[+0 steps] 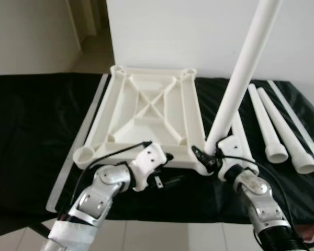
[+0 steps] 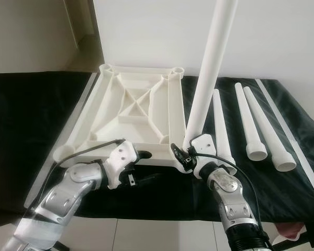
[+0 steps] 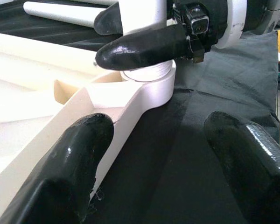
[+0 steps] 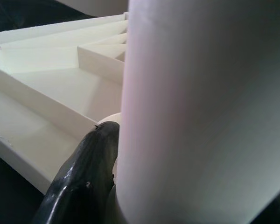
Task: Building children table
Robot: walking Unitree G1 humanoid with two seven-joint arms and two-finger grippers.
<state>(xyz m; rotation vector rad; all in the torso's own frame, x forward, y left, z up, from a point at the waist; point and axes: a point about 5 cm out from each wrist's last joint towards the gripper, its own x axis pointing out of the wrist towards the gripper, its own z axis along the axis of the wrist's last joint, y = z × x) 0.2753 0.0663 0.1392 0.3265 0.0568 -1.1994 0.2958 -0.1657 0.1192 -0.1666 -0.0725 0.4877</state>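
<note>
Head views: ribbed white plastic tabletop (image 1: 146,112) lies upside down on black cloth (image 1: 31,125). Right gripper (image 1: 212,155) clamps a smooth tapered leg (image 1: 240,73), nearly upright, at the near right corner socket (image 3: 151,86). Three spare legs (image 1: 282,130) lie right.

Left wrist: left gripper (image 3: 163,158), fingers apart, at the tabletop's near edge.

Right wrist: leg close up.

white tabletop (image 1: 146,112), white leg (image 1: 240,73), black cloth (image 1: 31,125)
</note>
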